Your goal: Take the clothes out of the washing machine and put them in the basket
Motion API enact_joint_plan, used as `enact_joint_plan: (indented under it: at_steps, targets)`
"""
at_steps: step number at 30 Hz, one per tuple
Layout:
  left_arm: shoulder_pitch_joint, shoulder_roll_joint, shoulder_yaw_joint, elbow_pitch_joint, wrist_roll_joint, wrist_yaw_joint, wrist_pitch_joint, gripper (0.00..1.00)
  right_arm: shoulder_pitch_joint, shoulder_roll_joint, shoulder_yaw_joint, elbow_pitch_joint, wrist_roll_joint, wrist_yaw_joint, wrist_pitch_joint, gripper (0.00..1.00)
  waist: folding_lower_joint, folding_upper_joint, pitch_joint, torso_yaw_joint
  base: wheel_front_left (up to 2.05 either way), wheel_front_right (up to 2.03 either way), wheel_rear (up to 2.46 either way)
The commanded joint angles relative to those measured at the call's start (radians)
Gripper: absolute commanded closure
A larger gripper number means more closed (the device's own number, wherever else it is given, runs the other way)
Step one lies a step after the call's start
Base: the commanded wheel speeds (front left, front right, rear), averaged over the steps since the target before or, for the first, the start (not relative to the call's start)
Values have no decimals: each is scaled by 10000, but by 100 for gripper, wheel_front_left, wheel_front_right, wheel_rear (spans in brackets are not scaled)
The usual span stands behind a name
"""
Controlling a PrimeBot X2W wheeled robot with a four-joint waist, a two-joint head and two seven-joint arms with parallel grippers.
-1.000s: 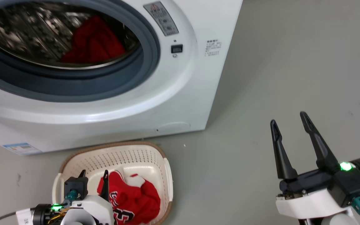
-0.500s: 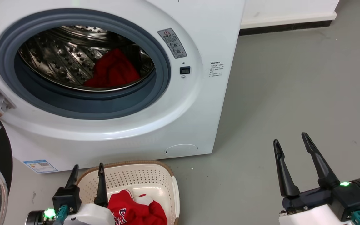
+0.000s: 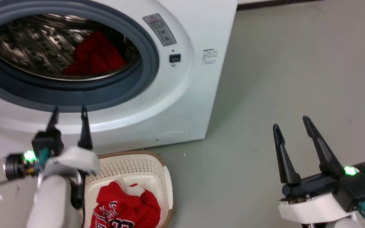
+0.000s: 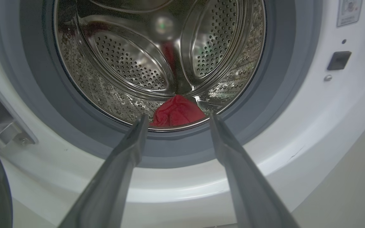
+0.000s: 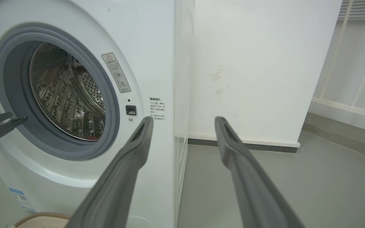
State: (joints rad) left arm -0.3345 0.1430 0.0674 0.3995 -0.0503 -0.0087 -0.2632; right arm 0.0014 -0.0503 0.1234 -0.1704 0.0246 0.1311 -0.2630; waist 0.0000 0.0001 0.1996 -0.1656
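1. Lifting clear of the small cream perforated plastic basket (image 3: 166, 177), the left hand (image 3: 69, 108) is now up in front of the large white front-loading washing machine (image 3: 182, 95), fingertips at the lower edge of the grey rubber gasket (image 3: 74, 98). A second ago it was low, at the basket. The head camera shifted too, so part of that is view motion.
2. Left hand: released, fingers spread, nothing between them.
3. The crumpled plain red garment (image 3: 95, 55) sits at the bottom of the perforated steel drum (image 4: 122, 63), straight ahead of and beyond the left fingertips, untouched. The left wrist view frames it between the two fingers.
4. The red jersey with white-edged lettering (image 3: 122, 209) lies in the basket, below and behind the left hand. Its place has not changed, so one piece looks delivered.
5. Right hand (image 3: 290, 122): released, empty, over the grey floor (image 3: 280, 63), well apart from the machine, same pose as before.
6. Judgement: the reach for the second garment is starting and the task is roughly half done. The next move must clear the gasket lip and go deep into the drum.
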Motion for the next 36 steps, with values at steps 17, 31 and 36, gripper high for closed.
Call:
enact_joint_plan:
  at_steps: [17,31,36]
  targets:
    - [-6817,2371,-190,4201,467,-493,895,0,-1817,5,-12,-662,940,-7,-26,0,0,-1,3702,-1643,0,0,0]
    - [-11297,3507,-1302,5687,1048,-1055,5142,0,-2616,5,-156,-1383,1613,-7,-27,0,0,-1,5812,-2205,0,0,0]
    - [-12519,3849,-1600,6016,988,-1167,7196,0,-2776,5,-167,-1576,1875,-7,-25,0,0,-1,6370,-2415,0,0,0]
